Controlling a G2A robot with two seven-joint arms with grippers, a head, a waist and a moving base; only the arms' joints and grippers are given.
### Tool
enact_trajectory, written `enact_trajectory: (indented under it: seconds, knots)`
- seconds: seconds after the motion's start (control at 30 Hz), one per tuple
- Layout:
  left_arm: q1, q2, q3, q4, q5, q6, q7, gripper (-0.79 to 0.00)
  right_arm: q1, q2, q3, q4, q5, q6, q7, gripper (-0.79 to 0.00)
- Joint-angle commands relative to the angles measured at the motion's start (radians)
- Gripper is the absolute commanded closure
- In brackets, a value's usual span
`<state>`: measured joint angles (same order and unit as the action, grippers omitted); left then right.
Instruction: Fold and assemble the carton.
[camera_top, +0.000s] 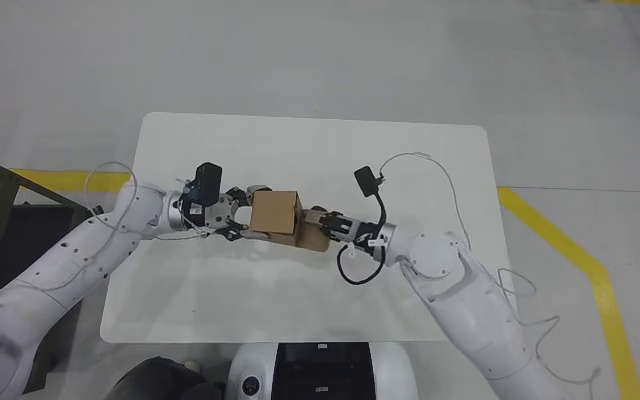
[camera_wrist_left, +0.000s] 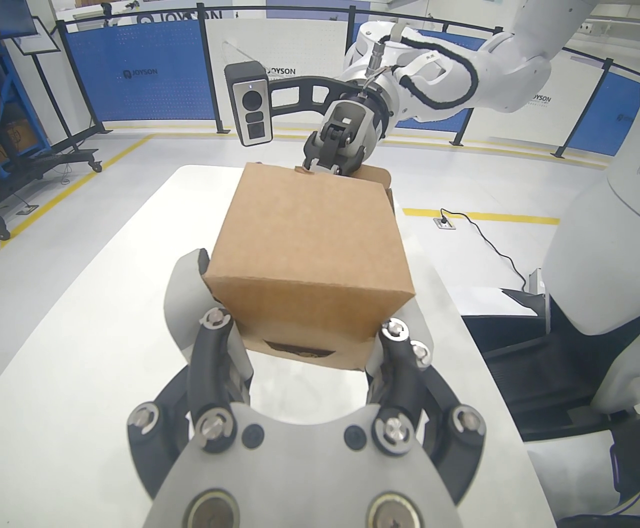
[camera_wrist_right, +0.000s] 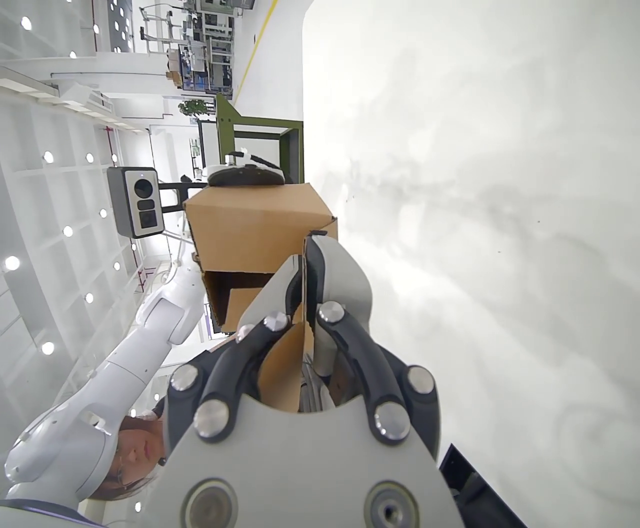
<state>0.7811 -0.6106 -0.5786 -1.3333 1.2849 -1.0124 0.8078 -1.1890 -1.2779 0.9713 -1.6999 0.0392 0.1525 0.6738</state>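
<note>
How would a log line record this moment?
carton gripped from both sides | left gripper shut on carton | right gripper shut on flap

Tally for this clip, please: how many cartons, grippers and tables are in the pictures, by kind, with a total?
carton: 1, brown
grippers: 2, the left gripper and the right gripper, each shut on the carton
table: 1, white
Total: 4

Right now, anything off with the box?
Nothing damaged or spilled. The box is unfinished: the end facing the right gripper is open, with one flap sticking out, pinched edge-on between its fingers. The left gripper clamps the other end.
</note>
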Motion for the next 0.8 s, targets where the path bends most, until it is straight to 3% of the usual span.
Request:
enact_trajectory:
  seconds: [0.0, 0.23, 0.27, 0.37, 0.53, 0.6, 0.67, 0.77]
  knots:
    - [-0.001, -0.001, 0.001, 0.002, -0.001, 0.0, 0.0, -0.139, 0.004, -0.001, -0.007, -0.002, -0.003, -0.001, 0.002, -0.031]
    - [-0.005, -0.003, 0.005, 0.011, -0.003, 0.0, 0.0, -0.145, 0.003, 0.001, 0.004, -0.006, 0.0, -0.001, -0.004, -0.049]
    - [-0.005, -0.003, 0.005, 0.013, -0.004, 0.0, 0.0, -0.142, -0.002, 0.002, 0.01, -0.013, 0.002, -0.004, -0.004, -0.092]
    - [-0.006, -0.003, 0.004, 0.018, -0.013, 0.0, 0.0, -0.139, -0.028, 0.007, 0.033, -0.044, 0.021, -0.03, -0.003, -0.468]
    - [-0.005, -0.005, 0.008, 0.024, -0.023, 0.0, 0.0, -0.132, -0.083, 0.018, 0.093, -0.082, 0.09, -0.115, 0.006, -0.662]
    - [-0.005, -0.006, 0.007, 0.028, -0.032, 0.0, 0.0, -0.129, -0.109, 0.021, 0.123, -0.077, 0.151, -0.167, 0.019, -0.625]
    - [-0.005, -0.007, 0.005, 0.032, -0.04, 0.0, 0.0, -0.123, -0.132, 0.025, 0.152, -0.055, 0.213, -0.212, 0.04, -0.425]
    - [-0.005, -0.008, 0.002, 0.034, -0.05, 0.0, 0.0, -0.117, -0.154, 0.028, 0.181, -0.009, 0.281, -0.258, 0.06, -0.274]
